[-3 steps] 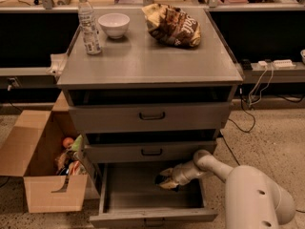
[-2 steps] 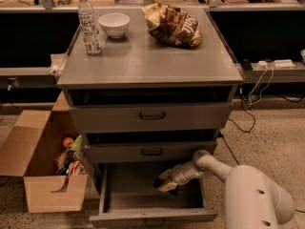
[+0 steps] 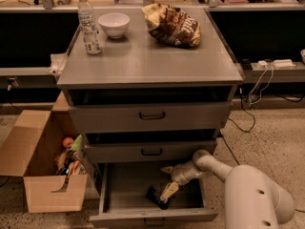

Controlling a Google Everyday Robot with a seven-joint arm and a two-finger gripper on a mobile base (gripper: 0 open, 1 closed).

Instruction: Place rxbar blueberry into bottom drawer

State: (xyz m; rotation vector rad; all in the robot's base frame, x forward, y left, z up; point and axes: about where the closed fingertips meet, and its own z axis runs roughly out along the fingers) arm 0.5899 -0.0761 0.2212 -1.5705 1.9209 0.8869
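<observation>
camera view: the flat navy-wrapped rxbar blueberry (image 3: 153,197) is seen inside the open grey metal bottom drawer (image 3: 143,217) at the cream gripper (image 3: 167,192), which no longer holds it; release is judged done.

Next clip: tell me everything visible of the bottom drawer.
The bottom drawer is the lowest and deepest of three in the grey cabinet, metal by its look. It stands pulled out, open from above, showing plain grey walls, a grey floor and a wide front panel. The dark rxbar blueberry is inside near the front middle. The pincer reaches in from the right, right at the bar; it is open and no longer holds it. A cardboard box stands on the floor beside it.
</observation>
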